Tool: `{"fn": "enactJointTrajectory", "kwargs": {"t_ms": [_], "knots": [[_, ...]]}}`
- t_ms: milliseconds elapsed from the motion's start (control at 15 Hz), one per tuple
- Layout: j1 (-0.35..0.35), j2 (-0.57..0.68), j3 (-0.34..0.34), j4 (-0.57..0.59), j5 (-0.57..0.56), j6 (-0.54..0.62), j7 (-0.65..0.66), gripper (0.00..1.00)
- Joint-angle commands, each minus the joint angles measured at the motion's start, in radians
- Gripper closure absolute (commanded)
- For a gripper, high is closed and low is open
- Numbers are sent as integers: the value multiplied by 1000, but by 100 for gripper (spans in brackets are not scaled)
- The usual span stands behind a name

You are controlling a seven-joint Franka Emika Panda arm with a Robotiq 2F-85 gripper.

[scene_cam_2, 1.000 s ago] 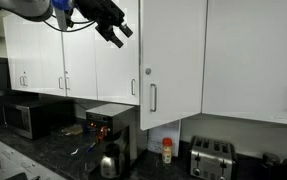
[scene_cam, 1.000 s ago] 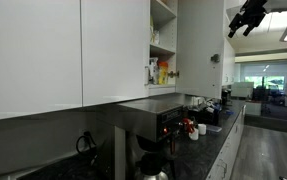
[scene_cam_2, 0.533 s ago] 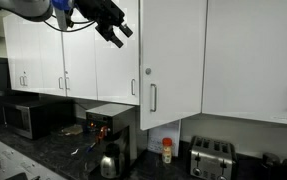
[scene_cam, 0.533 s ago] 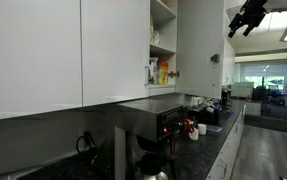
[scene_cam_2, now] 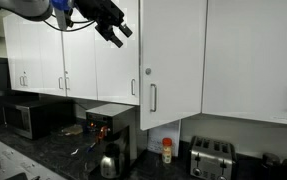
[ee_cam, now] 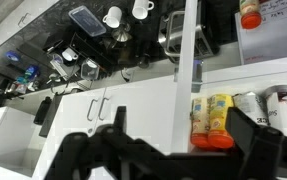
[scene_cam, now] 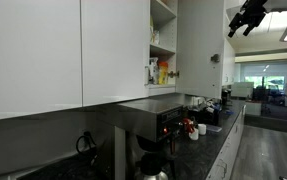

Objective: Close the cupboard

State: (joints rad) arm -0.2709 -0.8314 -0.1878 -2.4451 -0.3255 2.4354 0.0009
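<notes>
Nothing has moved since the earlier frame: the gripper (scene_cam_2: 123, 37) hovers empty, fingers spread wide. The cupboard (scene_cam: 163, 45) stands open, its door (scene_cam_2: 173, 55) just beside the gripper. This looks like the approach step. Next, the gripper should press the door's outer face toward the shelves.

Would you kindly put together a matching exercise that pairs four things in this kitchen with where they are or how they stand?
Things:
1. silver four-slot toaster
2. yellow container
3. black pincer
4. tall white cupboard door with a slim metal bar handle

Places or states:
A. swung open
B. on the dark counter beside a small orange-lidded jar
C. up in the air, jaws apart, touching nothing
D. on a white shelf inside the cupboard

Pairs: 1-B; 2-D; 3-C; 4-A.
</notes>
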Motion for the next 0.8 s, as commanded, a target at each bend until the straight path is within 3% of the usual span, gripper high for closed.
{"fn": "enactJointTrajectory", "kwargs": {"t_ms": [0, 733], "knots": [[-6, 1, 4, 10, 28, 6, -14, 0], [58, 13, -89, 47, 137, 19, -110, 0]]}}
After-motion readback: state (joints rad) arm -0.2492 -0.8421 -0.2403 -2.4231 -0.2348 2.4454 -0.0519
